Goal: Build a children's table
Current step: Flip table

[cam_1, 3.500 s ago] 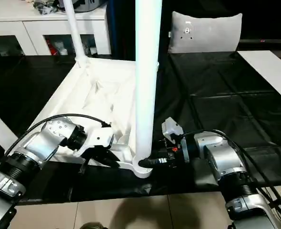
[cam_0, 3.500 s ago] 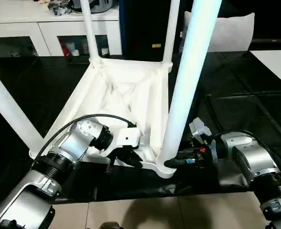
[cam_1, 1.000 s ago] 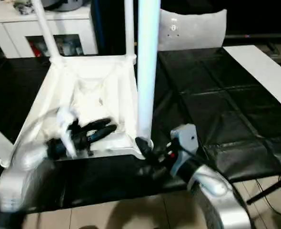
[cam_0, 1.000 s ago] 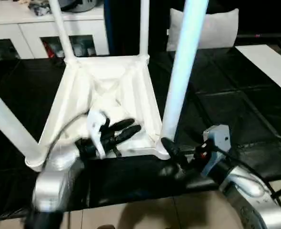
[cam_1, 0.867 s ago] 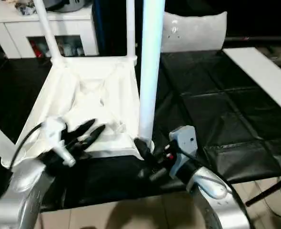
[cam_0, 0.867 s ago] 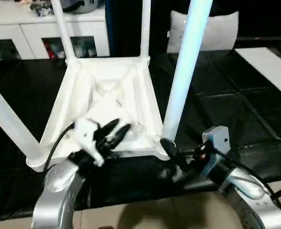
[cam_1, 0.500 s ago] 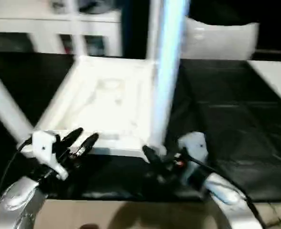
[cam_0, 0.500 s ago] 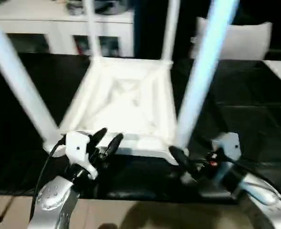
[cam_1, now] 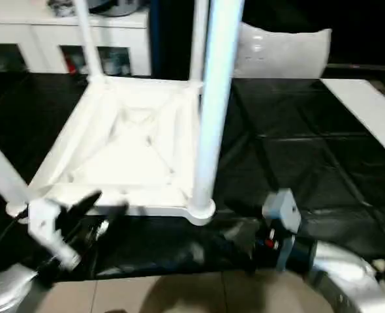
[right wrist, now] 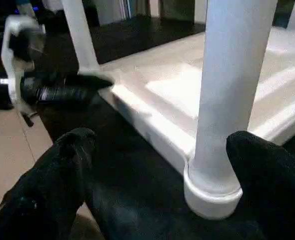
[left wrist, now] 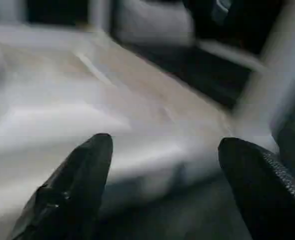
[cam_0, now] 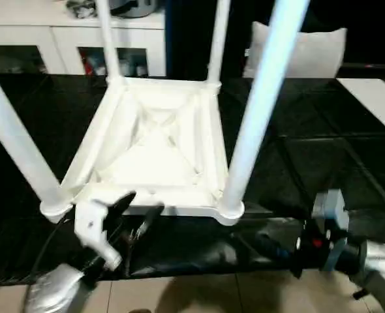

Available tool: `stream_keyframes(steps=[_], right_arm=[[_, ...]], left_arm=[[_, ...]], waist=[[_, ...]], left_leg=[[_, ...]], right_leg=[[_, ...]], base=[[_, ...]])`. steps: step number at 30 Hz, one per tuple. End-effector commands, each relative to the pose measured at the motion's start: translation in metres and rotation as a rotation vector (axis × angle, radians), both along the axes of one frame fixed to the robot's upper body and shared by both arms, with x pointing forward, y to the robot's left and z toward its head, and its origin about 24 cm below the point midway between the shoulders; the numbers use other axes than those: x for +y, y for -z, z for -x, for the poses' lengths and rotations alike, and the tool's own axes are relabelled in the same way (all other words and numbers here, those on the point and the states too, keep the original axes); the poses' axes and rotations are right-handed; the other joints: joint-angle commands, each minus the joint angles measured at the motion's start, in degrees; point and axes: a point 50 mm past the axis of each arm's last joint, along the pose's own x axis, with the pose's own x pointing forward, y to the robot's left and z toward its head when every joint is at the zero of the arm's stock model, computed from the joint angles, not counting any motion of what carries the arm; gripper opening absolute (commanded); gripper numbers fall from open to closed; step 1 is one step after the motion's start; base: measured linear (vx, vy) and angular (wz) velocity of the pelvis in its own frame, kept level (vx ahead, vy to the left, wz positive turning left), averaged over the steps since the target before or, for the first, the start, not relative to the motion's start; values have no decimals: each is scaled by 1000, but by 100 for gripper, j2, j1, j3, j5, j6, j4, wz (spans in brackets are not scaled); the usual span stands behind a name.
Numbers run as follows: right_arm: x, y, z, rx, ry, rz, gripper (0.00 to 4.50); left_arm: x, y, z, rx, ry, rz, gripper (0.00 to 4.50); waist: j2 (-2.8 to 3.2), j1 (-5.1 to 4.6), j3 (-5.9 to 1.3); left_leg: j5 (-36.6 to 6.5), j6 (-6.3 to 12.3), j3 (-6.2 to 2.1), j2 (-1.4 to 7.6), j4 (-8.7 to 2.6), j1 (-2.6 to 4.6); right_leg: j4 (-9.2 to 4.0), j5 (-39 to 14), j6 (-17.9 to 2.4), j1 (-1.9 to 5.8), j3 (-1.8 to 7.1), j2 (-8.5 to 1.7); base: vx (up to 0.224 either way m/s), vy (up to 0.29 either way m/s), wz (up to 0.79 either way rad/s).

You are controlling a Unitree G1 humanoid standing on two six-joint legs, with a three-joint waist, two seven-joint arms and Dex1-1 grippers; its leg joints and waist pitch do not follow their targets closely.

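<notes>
The children's table lies upside down on a black table (cam_0: 323,156), its white top (cam_0: 156,153) ribbed side up at the centre of the head views, with four white legs (cam_0: 263,98) standing up from the corner sockets. The left pincer (cam_0: 135,212) hangs at about 7 o'clock, just off the top's near edge, its fingers (left wrist: 72,190) spread and holding nothing. The right pincer (right wrist: 157,190) sits at about 5 o'clock, spread wide and empty, its fingers (right wrist: 52,185) to either side of the near right leg's socket (right wrist: 211,192) but clear of it. A grey-white cushion (cam_0: 303,52) stands at 1 o'clock, a white cabinet (cam_0: 62,39) at 11 o'clock.
</notes>
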Motion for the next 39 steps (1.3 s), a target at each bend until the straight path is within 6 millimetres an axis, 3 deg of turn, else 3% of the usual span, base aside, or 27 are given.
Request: stream_keyframes(steps=[1,4,7,10,12,15,19,24,27,31,35,37,39], right_arm=[[6,-2,-4,-10,-21,-23,450],[22,1,-14,-16,-41,-77,450],[30,2,-21,-20,-36,-115,450],[36,3,-32,-41,11,-121,450],[36,4,-35,-51,33,-112,450],[30,7,-46,-82,159,-69,450],[17,8,-58,-118,306,-39,450],[4,8,-69,-149,452,-7,450],[10,10,-68,-150,410,2,450],[20,14,-64,-148,341,9,450],[29,12,-56,-136,256,-31,450],[29,14,-50,-107,180,-20,450],[29,15,-48,-92,156,-17,450]], left_arm=[[14,5,2,5,11,-1,423],[49,23,3,45,-9,-37,444],[66,32,4,64,-36,-48,444],[72,36,5,75,-32,-50,444],[73,38,6,75,-27,-50,444],[78,42,4,60,-60,-70,444],[87,48,-2,21,-157,-74,444],[96,51,-9,1,-223,-97,444],[98,45,-21,-23,-257,-124,444],[103,35,-36,-60,-325,-147,444],[106,39,-31,-48,-288,-85,444],[95,33,-21,-45,-161,-87,444],[92,30,-19,-47,-129,-81,444]], waist=[[0,3,-92],[14,-14,-115],[42,-6,-143],[35,13,-175],[32,11,-160],[22,14,-129],[22,27,-105],[-21,26,-116],[-32,46,-144],[-4,80,-148],[-10,100,-163],[-45,88,-173],[-32,70,-144]], left_leg=[[-1573,282,-145,320,-516,-28],[-1533,259,-151,301,-528,-30],[-1441,239,-167,368,-551,-21],[-1249,215,-161,433,-572,-35],[-1263,174,-137,422,-579,-35],[-1315,155,-117,408,-585,-35],[-1612,47,-120,397,-594,11],[-1433,81,-111,397,-610,-4],[-1207,177,-84,394,-596,2],[-1037,226,-82,420,-593,-3],[-1003,203,-83,440,-596,10],[-919,232,-85,465,-597,-8],[-916,270,-49,464,-589,4]], right_leg=[[-731,-2971,-39,129,408,-587],[-710,-2824,-67,133,407,-580],[-636,-2308,-224,137,439,-590],[-503,-1508,-606,153,482,-622],[-500,-1444,-698,161,490,-628],[-513,-1600,-691,154,502,-638],[-601,-2366,-454,141,504,-660],[-564,-2170,-442,151,529,-650],[-528,-1923,-499,163,535,-639],[-494,-1601,-621,171,532,-641],[-444,-1172,-770,185,542,-638],[-384,-943,-862,212,557,-664],[-401,-893,-931,168,571,-631]], base=[[0,0,0],[0,0,0],[0,0,0],[0,0,0],[0,0,0],[0,0,0],[0,0,0],[0,0,0],[0,0,0],[0,0,0],[0,0,0],[0,0,0],[0,0,0]])
